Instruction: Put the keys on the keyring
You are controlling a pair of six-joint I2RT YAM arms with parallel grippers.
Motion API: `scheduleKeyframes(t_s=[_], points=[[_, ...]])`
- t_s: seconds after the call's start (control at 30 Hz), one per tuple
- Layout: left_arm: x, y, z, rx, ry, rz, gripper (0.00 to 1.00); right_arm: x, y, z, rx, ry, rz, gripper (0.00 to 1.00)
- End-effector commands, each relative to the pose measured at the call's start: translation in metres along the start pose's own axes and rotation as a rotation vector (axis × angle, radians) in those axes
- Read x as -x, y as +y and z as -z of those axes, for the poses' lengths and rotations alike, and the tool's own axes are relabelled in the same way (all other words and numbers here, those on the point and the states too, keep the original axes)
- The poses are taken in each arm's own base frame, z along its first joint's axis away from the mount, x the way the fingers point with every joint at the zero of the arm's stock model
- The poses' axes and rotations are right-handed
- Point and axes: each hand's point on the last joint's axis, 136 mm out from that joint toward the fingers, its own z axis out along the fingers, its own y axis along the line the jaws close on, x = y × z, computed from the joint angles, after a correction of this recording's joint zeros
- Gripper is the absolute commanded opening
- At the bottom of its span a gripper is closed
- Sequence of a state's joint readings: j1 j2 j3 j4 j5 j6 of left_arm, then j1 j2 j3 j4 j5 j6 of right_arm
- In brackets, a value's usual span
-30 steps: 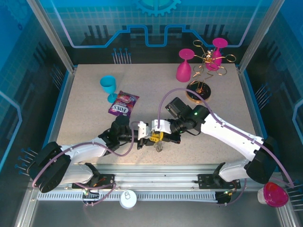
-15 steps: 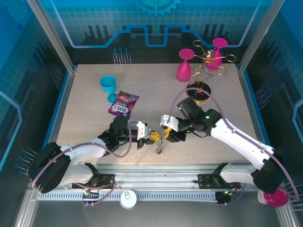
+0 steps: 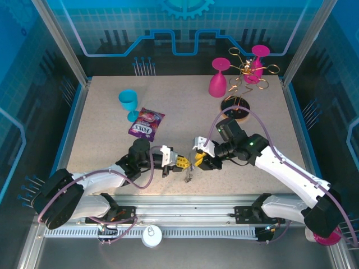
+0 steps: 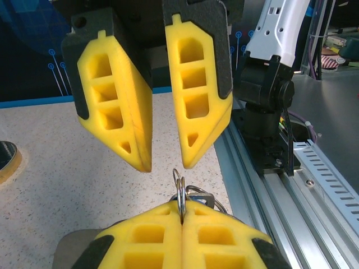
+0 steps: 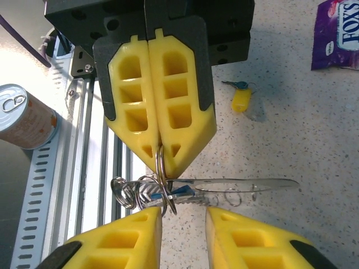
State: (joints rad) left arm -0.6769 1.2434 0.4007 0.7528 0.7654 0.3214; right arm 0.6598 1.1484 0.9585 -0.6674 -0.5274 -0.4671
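Farthest left, the yellow-headed key (image 5: 241,100) lies loose on the table (image 3: 101,151), beyond the left gripper and not yet threaded. The left gripper (image 3: 178,162) is clamped tight on a small ring (image 4: 179,190) of the keyring (image 3: 189,175), holding that ring upright and edge-on between its pads, with the rest of the bunch dangling under it. In the right wrist view the keyring's long thin loop stretches sideways from the pinched ring, across the line joining the two grippers. A blue bit (image 5: 175,193) shows among the small rings, and I cannot tell whether it is the blue key. Directly opposite, the right gripper (image 3: 198,160) faces the left one tip to tip, jaws parted and nothing between them. The held ring's top edge sits just off its fingertips, in line with the gap. The right gripper is free and nearest the ring, so I judge the next move turns on that alignment, while the yellow key lies on the left arm's side.
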Motion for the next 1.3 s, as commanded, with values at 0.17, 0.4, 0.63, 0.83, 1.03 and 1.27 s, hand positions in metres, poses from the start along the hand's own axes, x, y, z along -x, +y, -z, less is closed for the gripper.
scheduleKeyframes(t_s=[0.17, 0.4, 0.63, 0.83, 1.03, 1.27], points=[[0.013, -0.008, 0.003, -0.034, -0.052, -0.073, 0.00, 0.005, 0.007, -0.005, 0.065, -0.031, 0.014, 0.19], [0.013, -0.008, 0.003, -0.029, -0.053, -0.073, 0.00, 0.004, 0.009, -0.004, 0.076, -0.030, 0.014, 0.00], [0.017, -0.009, 0.003, -0.034, -0.070, -0.076, 0.00, -0.023, 0.005, -0.013, 0.080, 0.059, -0.065, 0.00], [0.018, -0.009, 0.003, -0.039, -0.073, -0.076, 0.00, -0.020, 0.006, -0.027, 0.133, 0.060, -0.121, 0.00], [0.016, -0.008, 0.003, -0.037, -0.068, -0.070, 0.00, -0.007, -0.004, -0.016, 0.048, -0.005, -0.100, 0.20], [0.015, -0.007, 0.002, -0.037, -0.069, -0.061, 0.00, 0.002, -0.005, -0.003, -0.044, -0.107, 0.021, 0.23]])
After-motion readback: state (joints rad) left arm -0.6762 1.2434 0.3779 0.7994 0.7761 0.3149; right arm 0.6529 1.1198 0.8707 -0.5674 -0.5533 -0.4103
